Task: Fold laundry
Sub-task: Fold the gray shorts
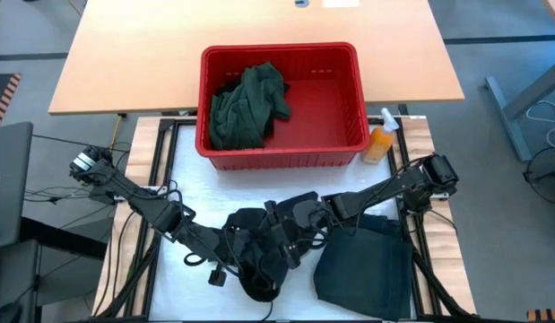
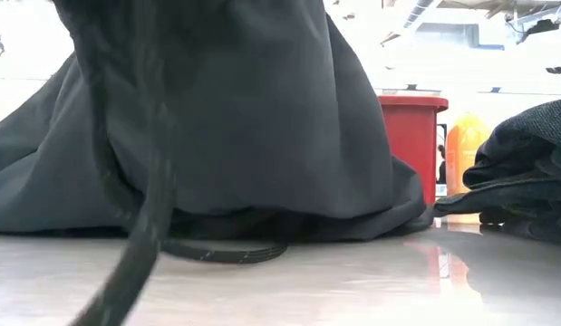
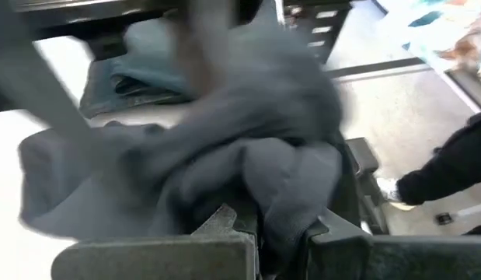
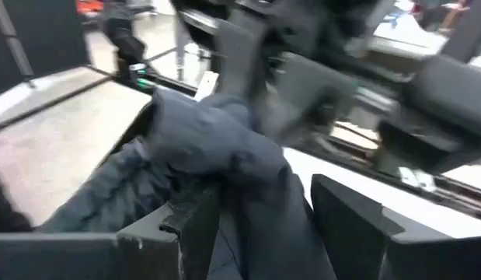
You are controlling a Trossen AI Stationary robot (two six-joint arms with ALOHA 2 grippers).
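The left gripper (image 1: 244,254) sits low over the white tabletop (image 1: 183,193) near the middle of its front edge, its arm reaching in from the left side. Its fingers (image 3: 224,222) are pinched shut on a bunch of the black garment (image 1: 270,240), and in the left wrist view the cloth wells up out of the narrow slot between them. That garment is a crumpled heap at the middle of the front edge, lying between the two grippers and partly under both. From the low view it rises as a dark tent above the tabletop, with a dark cord (image 2: 149,217) hanging down in front of it.

The right gripper (image 1: 299,218) meets the same heap from the other side, its arm coming in from the right edge. Its fingers (image 4: 189,222) stand well apart, with a fold of the black cloth lying between them and resting against one finger; whether they actually grip it cannot be told.

Behind the heap, at the back edge, a red basket (image 1: 349,144) holds a crumpled green garment (image 1: 246,106) in its left half. An orange spray bottle (image 1: 381,137) stands just beside the basket's right front corner. At the front right corner lies a dark folded garment (image 1: 362,265), just beside the black heap.
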